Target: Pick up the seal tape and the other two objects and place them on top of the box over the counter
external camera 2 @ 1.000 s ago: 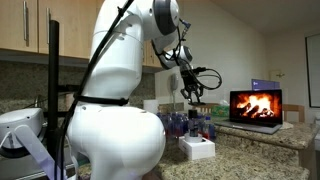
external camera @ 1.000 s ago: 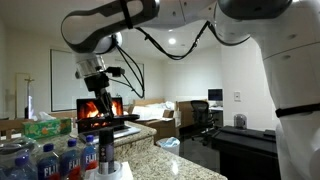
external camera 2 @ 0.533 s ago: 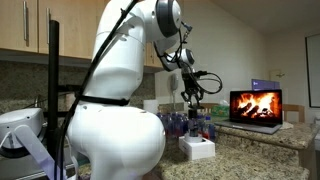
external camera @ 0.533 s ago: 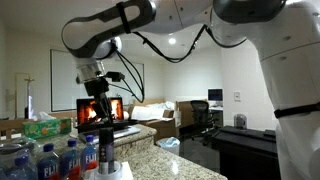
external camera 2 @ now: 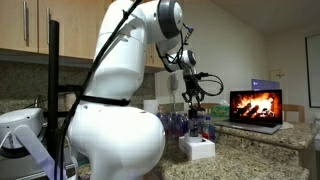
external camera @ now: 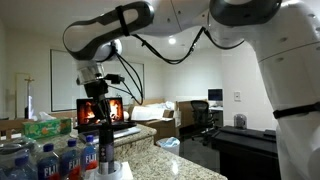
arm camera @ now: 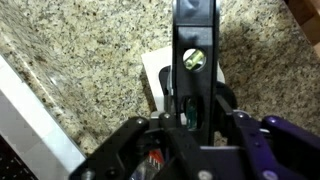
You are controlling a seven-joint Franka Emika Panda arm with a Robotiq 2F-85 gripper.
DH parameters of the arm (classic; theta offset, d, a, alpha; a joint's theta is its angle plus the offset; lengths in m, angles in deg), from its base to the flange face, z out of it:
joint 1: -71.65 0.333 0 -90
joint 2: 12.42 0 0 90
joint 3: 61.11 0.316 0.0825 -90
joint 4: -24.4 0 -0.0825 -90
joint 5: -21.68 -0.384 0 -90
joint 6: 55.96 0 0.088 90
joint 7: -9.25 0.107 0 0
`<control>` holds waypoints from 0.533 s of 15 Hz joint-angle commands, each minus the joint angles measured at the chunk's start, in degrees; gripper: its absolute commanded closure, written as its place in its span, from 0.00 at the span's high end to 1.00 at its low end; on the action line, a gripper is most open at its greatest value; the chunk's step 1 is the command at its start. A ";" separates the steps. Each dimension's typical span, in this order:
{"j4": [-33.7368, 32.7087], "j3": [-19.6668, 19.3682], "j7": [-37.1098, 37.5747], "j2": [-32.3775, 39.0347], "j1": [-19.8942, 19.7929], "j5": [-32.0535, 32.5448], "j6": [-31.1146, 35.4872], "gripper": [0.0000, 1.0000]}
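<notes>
Arm (external camera: 110, 25) has crept down a touch over the last sec in both exterior views; small move, nothing more. Below it the counter (external camera: 165, 160) and the white box (external camera: 118, 171), at the near end just right of the water bottles (external camera: 55, 160), sit unchanged. On the box the dark cylinder (external camera: 105, 150) stands upright; can't tell if it's been let go yet. No sign of the seal tape in any view, so two may be left. At the cylinder's top hangs the gripper (external camera: 99, 112). Wrist view: dark flat bar (arm camera: 194, 40), as I take it, runs out from btwn the fingers over the box (arm camera: 153, 75). Jaws: can't tell if apart or clamped on the cylinder, too dark there.
</notes>
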 commanded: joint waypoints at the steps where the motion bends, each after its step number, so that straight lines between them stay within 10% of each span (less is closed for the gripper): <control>1: -1.49 0.20 -1.49 0.67 -0.60 -1.69 -0.59 0.16; 8: -2.63 0.45 -0.57 1.17 -0.27 -2.14 -2.00 0.16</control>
